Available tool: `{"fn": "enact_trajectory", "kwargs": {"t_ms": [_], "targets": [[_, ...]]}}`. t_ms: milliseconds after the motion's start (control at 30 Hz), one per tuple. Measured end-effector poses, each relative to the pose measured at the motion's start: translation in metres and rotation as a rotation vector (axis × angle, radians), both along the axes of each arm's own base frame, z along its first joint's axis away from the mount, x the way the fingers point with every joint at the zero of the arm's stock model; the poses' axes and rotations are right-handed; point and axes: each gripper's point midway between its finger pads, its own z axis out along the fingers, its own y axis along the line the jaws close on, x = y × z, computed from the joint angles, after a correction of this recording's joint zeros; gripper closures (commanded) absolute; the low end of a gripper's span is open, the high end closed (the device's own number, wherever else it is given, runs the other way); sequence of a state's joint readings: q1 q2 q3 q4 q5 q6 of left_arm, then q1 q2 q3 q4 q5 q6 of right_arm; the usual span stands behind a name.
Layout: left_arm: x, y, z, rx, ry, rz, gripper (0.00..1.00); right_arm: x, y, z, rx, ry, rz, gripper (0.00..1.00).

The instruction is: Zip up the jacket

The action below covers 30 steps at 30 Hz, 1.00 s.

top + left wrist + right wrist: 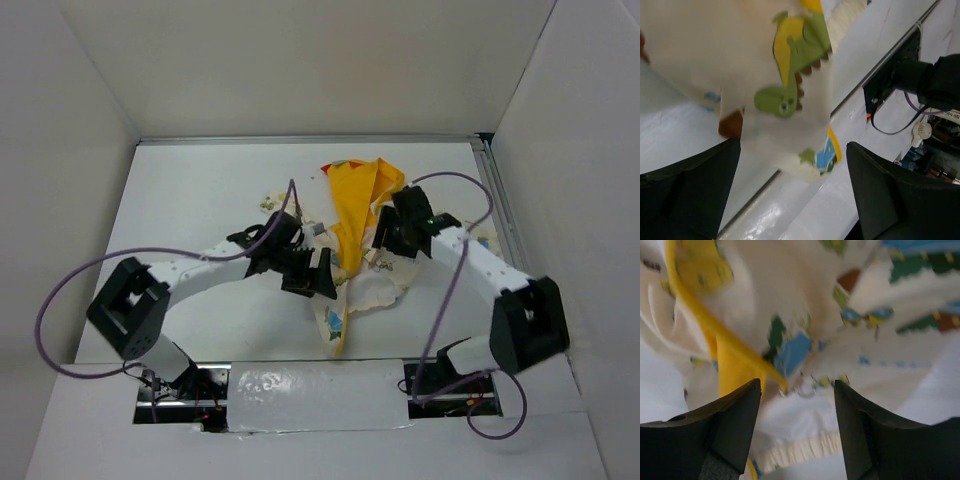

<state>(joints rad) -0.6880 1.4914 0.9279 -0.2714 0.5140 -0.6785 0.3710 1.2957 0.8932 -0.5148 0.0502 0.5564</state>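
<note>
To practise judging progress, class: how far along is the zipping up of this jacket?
Done: nothing visible. The jacket lies open, its yellow lining showing.
In hand: the left end effector is at the dinosaur print and the right end effector at the yellow edge. Both have their jaws apart and grip nothing.
Left: joining the front edges and zipping them up.

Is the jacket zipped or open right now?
Open: the jacket lies crumpled, its yellow inside showing wide between the cream fronts.
</note>
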Motion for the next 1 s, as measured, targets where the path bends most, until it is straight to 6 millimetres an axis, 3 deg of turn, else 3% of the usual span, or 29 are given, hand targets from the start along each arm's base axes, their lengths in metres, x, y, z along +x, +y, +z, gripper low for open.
{"fn": "enact_trajectory", "kwargs": {"t_ms": [33,67,100,167,200,300,400,533,633,767,1000], "targets": [[0.006,-0.007,-0.006,0.010,0.012,-0.006,0.01,0.013,0.000,-0.006,-0.012,0.028,-0.020,0.59],[0.014,-0.015,-0.011,0.018,0.023,-0.013,0.01,0.025,0.003,-0.012,-0.023,0.050,-0.027,0.74],[0.021,-0.021,-0.016,0.026,0.023,-0.021,0.01,0.037,0.006,-0.015,-0.028,0.066,-0.041,0.81],[0.033,-0.032,-0.023,0.037,0.032,-0.030,0.21,0.063,0.013,-0.022,-0.036,0.082,-0.062,0.93],[0.039,-0.037,-0.026,0.037,0.028,-0.034,0.44,0.071,0.014,-0.025,-0.045,0.084,-0.074,1.00],[0.046,-0.041,-0.029,0.040,0.022,-0.044,1.00,0.065,0.006,-0.026,-0.075,0.092,-0.104,1.00],[0.047,-0.041,-0.027,0.028,0.011,-0.052,1.00,0.043,-0.011,-0.005,-0.098,0.053,-0.138,1.00],[0.040,-0.035,-0.027,0.012,0.003,-0.058,1.00,-0.005,-0.042,0.046,-0.098,-0.052,-0.204,1.00],[0.031,-0.028,-0.024,-0.003,-0.008,-0.070,1.00,-0.037,-0.058,0.069,-0.079,-0.105,-0.242,1.00],[0.022,-0.023,-0.023,-0.015,-0.009,-0.078,1.00,-0.075,-0.069,0.051,-0.118,-0.025,-0.251,1.00],[0.018,-0.018,-0.037,-0.007,0.029,-0.076,1.00,-0.098,-0.076,-0.034,-0.328,0.310,-0.248,1.00]]}}
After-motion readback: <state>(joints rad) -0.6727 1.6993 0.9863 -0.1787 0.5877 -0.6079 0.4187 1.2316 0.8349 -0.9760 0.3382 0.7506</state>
